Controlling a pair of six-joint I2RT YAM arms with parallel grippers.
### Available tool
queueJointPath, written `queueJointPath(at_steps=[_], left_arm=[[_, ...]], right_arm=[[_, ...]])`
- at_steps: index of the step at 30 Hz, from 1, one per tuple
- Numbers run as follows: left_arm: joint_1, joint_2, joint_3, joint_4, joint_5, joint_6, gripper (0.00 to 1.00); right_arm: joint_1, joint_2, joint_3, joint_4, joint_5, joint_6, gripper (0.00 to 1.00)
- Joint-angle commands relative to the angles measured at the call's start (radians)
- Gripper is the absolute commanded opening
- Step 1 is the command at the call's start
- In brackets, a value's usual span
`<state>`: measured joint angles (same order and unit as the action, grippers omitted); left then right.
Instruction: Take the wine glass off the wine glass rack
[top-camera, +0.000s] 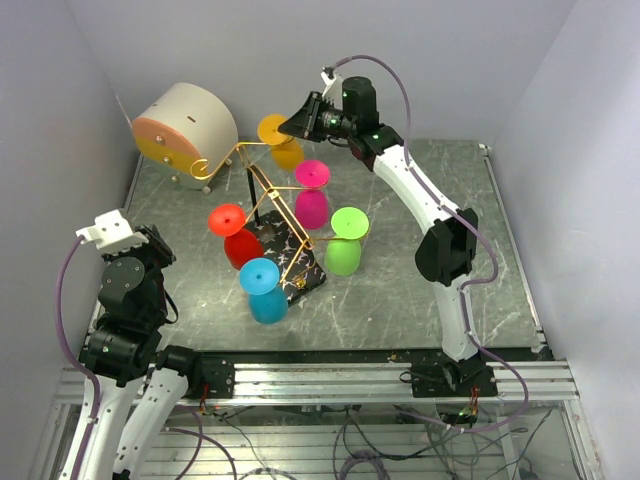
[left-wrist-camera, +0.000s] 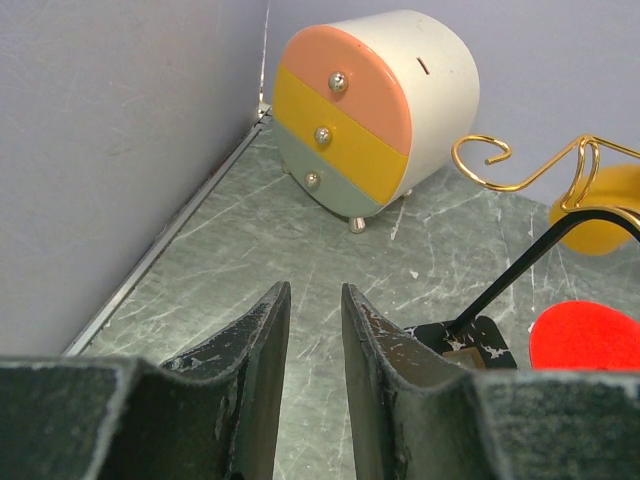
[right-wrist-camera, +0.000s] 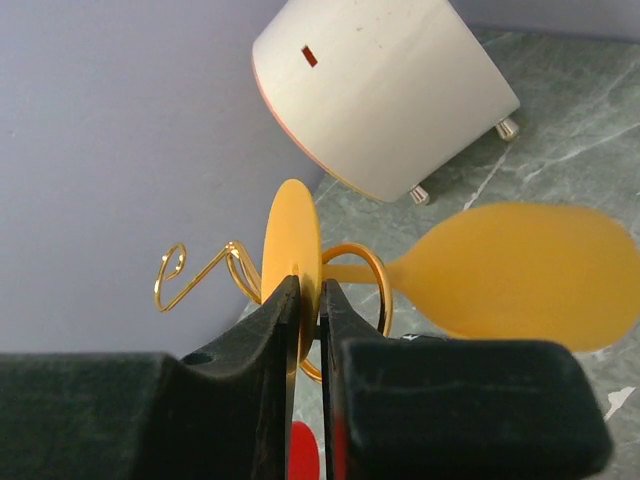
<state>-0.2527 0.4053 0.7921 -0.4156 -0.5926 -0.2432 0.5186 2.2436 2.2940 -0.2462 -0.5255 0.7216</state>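
Observation:
The wine glass rack (top-camera: 270, 195) stands mid-table: gold wire arms, a black post and a black veined base (top-camera: 305, 268). Several coloured wine glasses hang upside down on it. My right gripper (top-camera: 292, 124) is shut on the foot disc of the yellow wine glass (top-camera: 281, 141), which hangs at the far arm. In the right wrist view my gripper (right-wrist-camera: 310, 290) pinches the disc (right-wrist-camera: 293, 225); the stem passes through a gold loop (right-wrist-camera: 378, 285) and the bowl (right-wrist-camera: 520, 272) lies to the right. My left gripper (left-wrist-camera: 315, 290) is slightly open and empty, raised at the near left (top-camera: 152, 243).
Pink (top-camera: 312, 197), red (top-camera: 238, 237), green (top-camera: 345, 245) and blue (top-camera: 265, 292) glasses hang on the other arms. A round beige drawer drum (top-camera: 185, 128) stands at the back left, close to a scroll end (top-camera: 203, 168). Walls enclose the table on the left, back and right.

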Motion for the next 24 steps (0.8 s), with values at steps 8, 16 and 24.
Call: queueJointPath(at_steps=[8, 16, 24], left_arm=[[-0.004, 0.003, -0.005, 0.031, 0.013, 0.007, 0.39], [-0.005, 0.005, -0.005, 0.031, 0.014, 0.007, 0.39], [-0.005, 0.010, -0.005, 0.032, 0.016, 0.007, 0.39]], right_arm=[[-0.020, -0.137, -0.209, 0.189, 0.039, 0.110, 0.00], [-0.070, -0.200, -0.304, 0.249, 0.030, 0.160, 0.00], [-0.077, -0.200, -0.314, 0.281, -0.062, 0.194, 0.00]])
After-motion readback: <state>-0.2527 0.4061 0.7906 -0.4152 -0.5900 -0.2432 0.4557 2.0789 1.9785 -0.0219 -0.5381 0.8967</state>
